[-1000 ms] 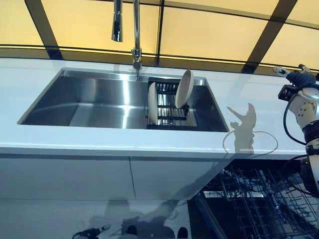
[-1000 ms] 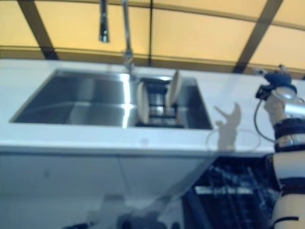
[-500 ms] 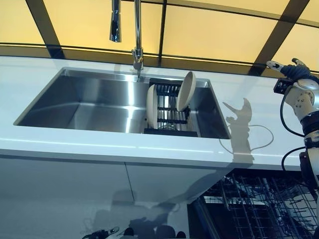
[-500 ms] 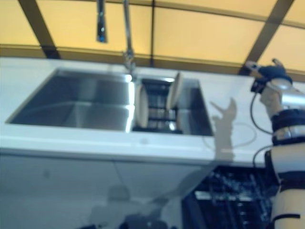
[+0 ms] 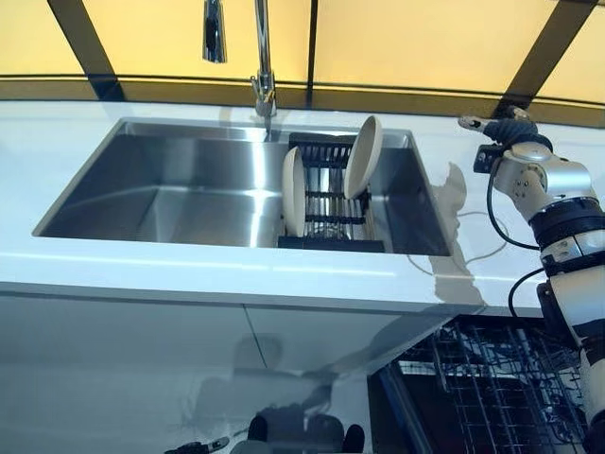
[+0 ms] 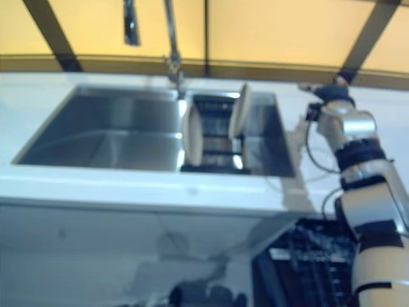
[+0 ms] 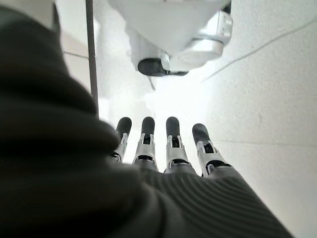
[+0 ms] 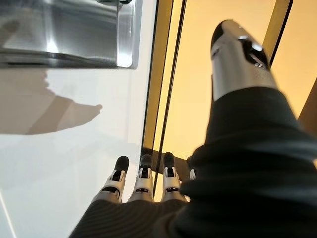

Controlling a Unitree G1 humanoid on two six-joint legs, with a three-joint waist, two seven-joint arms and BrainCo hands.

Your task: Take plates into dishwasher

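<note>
Two cream plates stand on edge in a black rack [image 5: 328, 210] at the right end of the steel sink [image 5: 170, 189]: one plate [image 5: 293, 191] on the rack's left, a second plate [image 5: 363, 157] leaning at its far right. My right hand [image 5: 496, 125] hovers over the white counter just right of the sink, fingers [image 8: 143, 181] straight, thumb [image 8: 237, 59] spread, holding nothing. My left hand [image 7: 163, 148] hangs low with straight fingers pointing at the pale floor, empty.
A tall faucet [image 5: 263, 57] rises behind the sink. The dishwasher's open wire rack [image 5: 501, 388] shows below the counter [image 5: 492, 274] at lower right. Yellow window panels with dark frames [image 5: 544, 52] back the counter. White cabinet fronts [image 5: 142, 350] run under the sink.
My right hand has moved left along the counter, closer to the sink's right rim. The view has shifted a little; the plates stay in the rack.
</note>
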